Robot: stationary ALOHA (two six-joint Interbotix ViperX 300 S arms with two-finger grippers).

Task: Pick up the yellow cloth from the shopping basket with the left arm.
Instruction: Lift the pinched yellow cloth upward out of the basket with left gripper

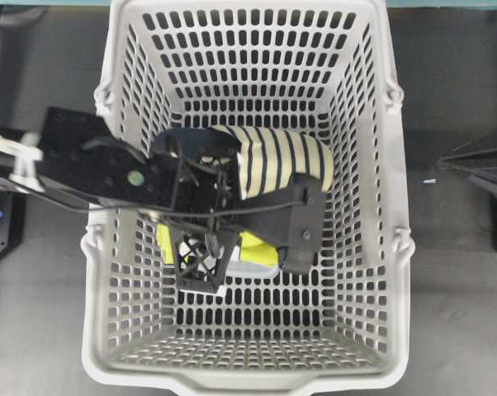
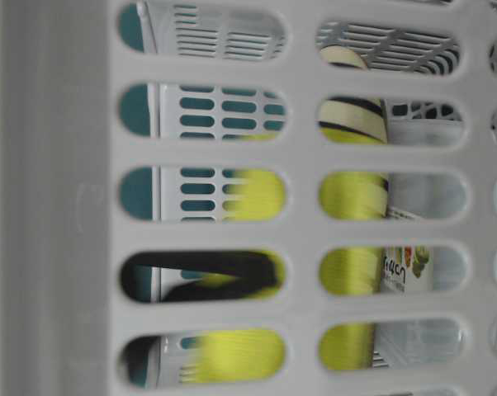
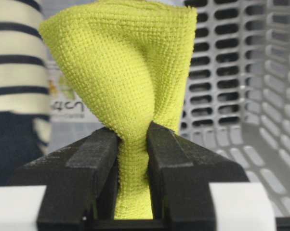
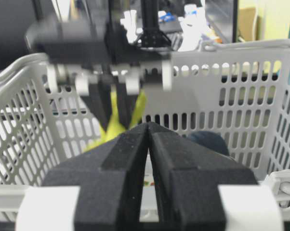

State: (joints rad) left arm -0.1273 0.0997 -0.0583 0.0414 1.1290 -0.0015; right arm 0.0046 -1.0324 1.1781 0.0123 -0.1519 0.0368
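Note:
My left gripper (image 3: 133, 132) is shut on the yellow cloth (image 3: 130, 72); a bunched fold is pinched between its black fingers (image 3: 94, 154). In the overhead view the left gripper (image 1: 205, 247) reaches down inside the light-grey shopping basket (image 1: 108, 206), with bits of the cloth (image 1: 261, 246) showing beside it. The right wrist view shows the cloth (image 4: 115, 122) hanging from the left fingers within the basket (image 4: 222, 91). It also shows through the wall slots in the table-level view (image 2: 352, 198). My right gripper (image 4: 149, 126) is shut and empty, outside the basket at the right (image 1: 480, 169).
A cream-and-navy striped slipper (image 1: 281, 157) lies in the basket just behind the left gripper; it also shows in the left wrist view (image 3: 15, 72). A clear labelled package (image 1: 253, 268) lies under the cloth. The basket walls (image 3: 241, 86) stand close around.

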